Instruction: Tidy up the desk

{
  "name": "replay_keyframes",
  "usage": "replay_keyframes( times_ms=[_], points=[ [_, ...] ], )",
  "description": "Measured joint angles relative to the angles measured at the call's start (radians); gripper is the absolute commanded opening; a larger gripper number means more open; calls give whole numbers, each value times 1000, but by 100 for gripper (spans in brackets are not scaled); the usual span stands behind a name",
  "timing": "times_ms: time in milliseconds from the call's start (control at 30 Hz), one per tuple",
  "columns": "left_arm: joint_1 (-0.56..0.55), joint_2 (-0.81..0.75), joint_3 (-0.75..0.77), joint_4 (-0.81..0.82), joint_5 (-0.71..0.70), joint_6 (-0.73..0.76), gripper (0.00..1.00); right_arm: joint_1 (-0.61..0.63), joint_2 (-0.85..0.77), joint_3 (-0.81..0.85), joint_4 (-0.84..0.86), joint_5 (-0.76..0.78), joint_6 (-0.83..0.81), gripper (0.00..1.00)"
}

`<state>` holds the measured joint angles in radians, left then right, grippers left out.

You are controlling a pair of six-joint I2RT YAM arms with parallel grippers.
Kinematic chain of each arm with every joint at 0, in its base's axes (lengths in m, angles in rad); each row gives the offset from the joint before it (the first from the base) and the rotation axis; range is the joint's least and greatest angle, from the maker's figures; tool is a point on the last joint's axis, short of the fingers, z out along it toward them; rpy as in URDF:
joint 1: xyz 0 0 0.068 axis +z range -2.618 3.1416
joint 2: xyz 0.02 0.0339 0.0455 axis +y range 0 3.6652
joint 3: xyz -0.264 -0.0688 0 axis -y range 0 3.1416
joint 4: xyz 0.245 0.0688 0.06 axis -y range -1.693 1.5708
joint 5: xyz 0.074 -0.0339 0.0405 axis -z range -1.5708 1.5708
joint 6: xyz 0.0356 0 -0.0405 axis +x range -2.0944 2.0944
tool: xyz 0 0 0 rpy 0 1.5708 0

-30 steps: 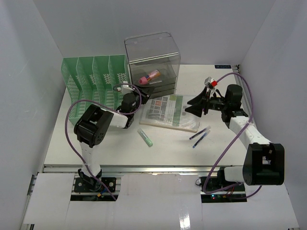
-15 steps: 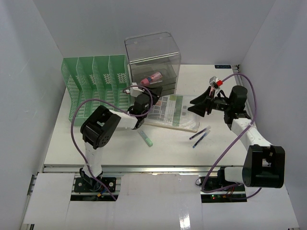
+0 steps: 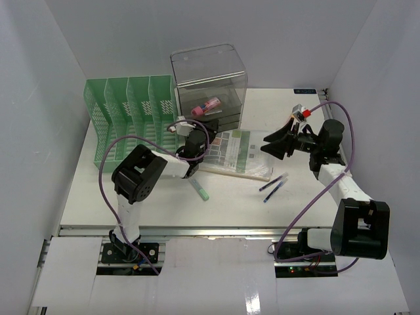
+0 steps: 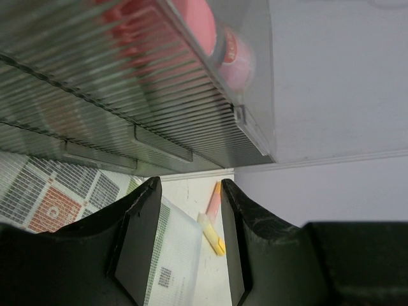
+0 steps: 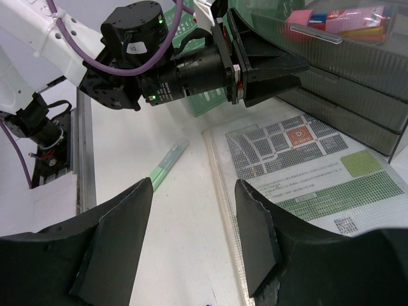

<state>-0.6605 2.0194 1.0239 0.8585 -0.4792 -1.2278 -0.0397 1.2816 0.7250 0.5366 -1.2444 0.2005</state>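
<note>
The white desk (image 3: 105, 197) holds a clear grey drawer box (image 3: 209, 79) with a pink item (image 3: 205, 105) in one drawer. My left gripper (image 3: 202, 139) is open and empty, low at the box's front, over the edge of a document sleeve (image 3: 233, 154). In the left wrist view its fingertips (image 4: 190, 191) frame a yellow-orange highlighter (image 4: 214, 218) on the desk beyond the box (image 4: 127, 95). My right gripper (image 3: 272, 146) is open and empty above the sleeve's right end; its wrist view (image 5: 192, 191) shows the sleeve (image 5: 306, 166) and a green highlighter (image 5: 167, 164).
A green mesh file rack (image 3: 125, 118) stands at the back left. The green highlighter (image 3: 199, 189) lies in front of the sleeve. Two blue pens (image 3: 273, 186) lie to the right of it. White walls close in the desk on three sides.
My left gripper has moved slightly right at the front of the drawer box. My right gripper has drawn back slightly to the right.
</note>
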Motion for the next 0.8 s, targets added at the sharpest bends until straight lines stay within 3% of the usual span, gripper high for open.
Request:
replay_keyframes(
  times_ms=[267,800],
  points=[
    [9,74,21,-10,-22,-24,39,-31,-5,-24,78,-21,73,61],
    [24,77,-15,62,17,-27,45,-51,-8,-52,178,-43,154,61]
  ],
)
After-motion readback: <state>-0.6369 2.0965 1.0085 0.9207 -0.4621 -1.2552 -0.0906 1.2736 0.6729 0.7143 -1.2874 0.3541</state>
